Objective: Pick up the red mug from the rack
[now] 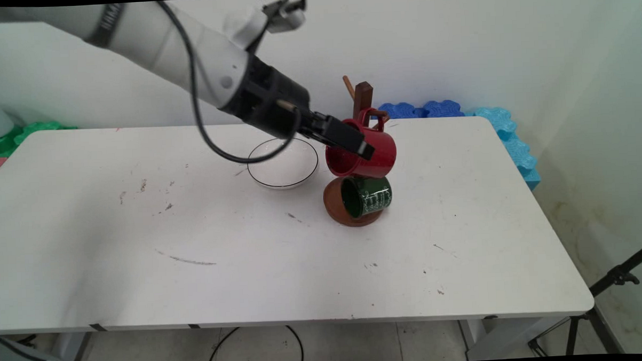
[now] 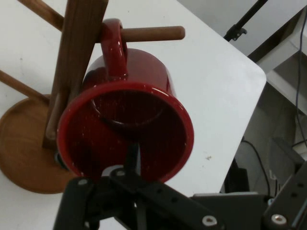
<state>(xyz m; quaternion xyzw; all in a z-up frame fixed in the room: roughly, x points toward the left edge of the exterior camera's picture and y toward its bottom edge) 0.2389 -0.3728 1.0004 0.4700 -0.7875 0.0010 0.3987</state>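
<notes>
A red mug (image 1: 376,153) (image 2: 144,76) lies tilted on its side against a wooden mug tree (image 1: 363,96) (image 2: 79,57). Its handle is looped over a peg (image 2: 156,33), as the hand view shows. My gripper (image 1: 358,145) (image 2: 132,165) is open at the mug's rim, one finger inside the mouth and the other outside. Below it a dark green mug (image 1: 370,196) hangs sideways from a lower peg, over the tree's round brown base (image 1: 335,208) (image 2: 24,148).
A white bowl with a dark rim (image 1: 283,163) stands just left of the mug tree, under the arm. Blue foam pieces (image 1: 506,136) line the table's far right edge, green ones (image 1: 31,129) the far left. A black tripod (image 1: 618,277) stands off the right side.
</notes>
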